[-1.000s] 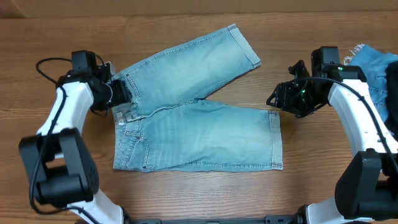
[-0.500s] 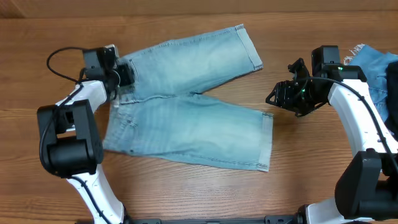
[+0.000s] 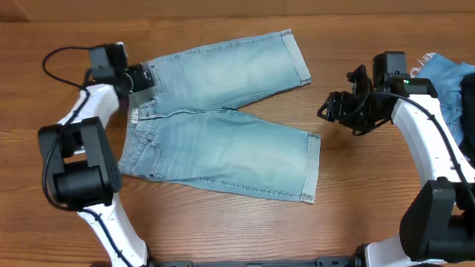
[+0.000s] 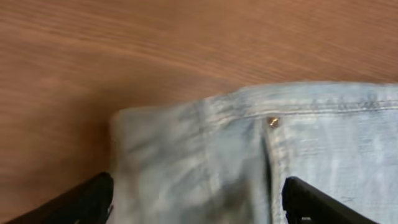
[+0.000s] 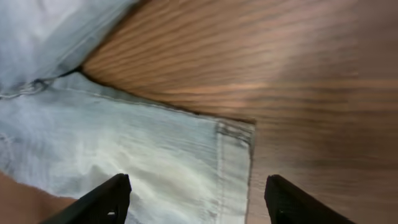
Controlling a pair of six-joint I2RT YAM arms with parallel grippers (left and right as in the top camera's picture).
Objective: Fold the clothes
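- Across the middle of the table (image 3: 223, 237) I see the pale blue jeans (image 3: 223, 144) lying flat, with the waistband (image 3: 137, 126) to the left and both legs pointing right, splayed apart in a V.
- My left gripper (image 3: 143, 78) sits at the upper corner of the waistband. In the left wrist view its fingers (image 4: 87, 199) are spread wide, with the denim corner and a rivet (image 4: 272, 122) between them and nothing pinched.
- My right gripper (image 3: 332, 111) hovers over bare wood just right of the legs, between the two leg ends, jaws spread and empty. Its wrist view looks down on a leg hem (image 5: 233, 162).
- At the table's right edge I see a darker blue denim piece (image 3: 445, 74) with a frayed white edge, well apart from the jeans.
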